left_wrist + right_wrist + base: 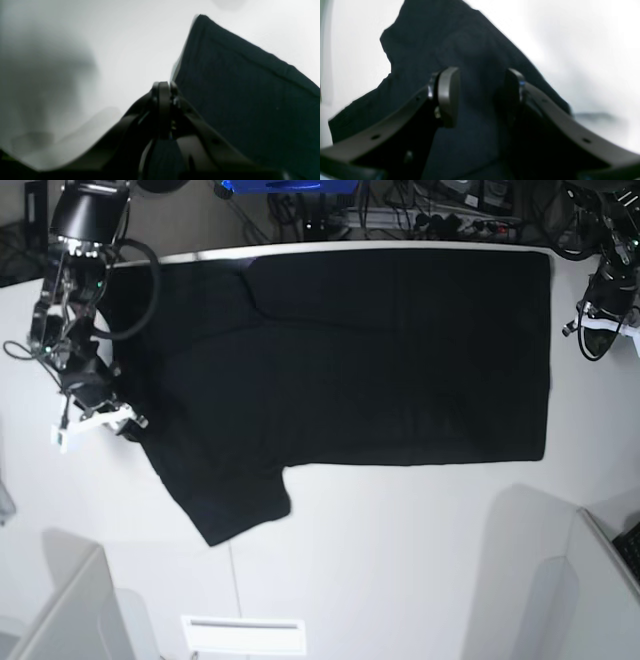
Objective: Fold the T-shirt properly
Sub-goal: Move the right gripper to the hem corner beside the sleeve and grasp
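Note:
The black T-shirt (380, 350) lies spread flat on the white table (400, 560), one sleeve (240, 505) pointing toward the near edge. No print shows. My right gripper (481, 92) is open, its pads apart well above black cloth (475, 50); in the base view it sits at the shirt's left edge (128, 420). My left gripper (164, 86) is shut, its tips pressed together high above the table, off the shirt's edge. Whether cloth is pinched I cannot tell. The left arm (608, 285) stands off the shirt's right edge.
Cables and equipment (400, 210) crowd the floor behind the table's far edge. White partition panels (60, 610) rise at the near left and near right (600, 580). A white slotted plate (243, 635) lies at the near edge.

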You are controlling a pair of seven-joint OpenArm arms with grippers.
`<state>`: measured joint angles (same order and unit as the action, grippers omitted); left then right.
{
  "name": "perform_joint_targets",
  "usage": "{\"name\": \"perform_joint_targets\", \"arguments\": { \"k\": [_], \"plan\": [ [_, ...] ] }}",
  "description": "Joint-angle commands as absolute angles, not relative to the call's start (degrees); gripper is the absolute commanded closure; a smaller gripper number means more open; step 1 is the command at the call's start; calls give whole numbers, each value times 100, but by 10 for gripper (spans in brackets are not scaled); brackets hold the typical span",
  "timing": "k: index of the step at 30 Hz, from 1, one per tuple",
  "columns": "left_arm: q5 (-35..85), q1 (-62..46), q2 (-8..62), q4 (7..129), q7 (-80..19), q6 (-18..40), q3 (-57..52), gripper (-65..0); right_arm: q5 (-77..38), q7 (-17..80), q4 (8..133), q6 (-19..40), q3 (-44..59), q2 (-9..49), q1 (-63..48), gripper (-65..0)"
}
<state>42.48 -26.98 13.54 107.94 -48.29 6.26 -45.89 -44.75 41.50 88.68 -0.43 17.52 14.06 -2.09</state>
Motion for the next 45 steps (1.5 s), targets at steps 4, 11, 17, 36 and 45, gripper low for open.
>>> {"name": "perform_joint_targets", "arguments": {
  "k": [4, 11, 17, 36, 45],
  "plan": [
    [4303, -2703, 1446, 10879, -4716, 664, -4646, 0, -4497, 4013, 8119, -4, 1262, 1719, 787, -279],
    [4303, -2756, 1446, 10870, -4716, 664, -4646, 0, -4497, 3996, 6457, -4, 75, 1982, 2220, -344],
    [4303, -2756, 1446, 10879, -4716, 664, -4646, -12, -4497, 3371, 5095, 4, -848, 2018, 3064, -387],
    [4303, -2686, 1446, 10730, -4716, 664, -4646, -344, -4505, 2352, 3134, 708, -2431, 1833, 3916, -383],
    [4303, -2114, 1648, 9842, -4716, 664, -4585, -346, -4505, 2009, 3134, 708, -2440, 1833, 3749, -119]
  ]
}}
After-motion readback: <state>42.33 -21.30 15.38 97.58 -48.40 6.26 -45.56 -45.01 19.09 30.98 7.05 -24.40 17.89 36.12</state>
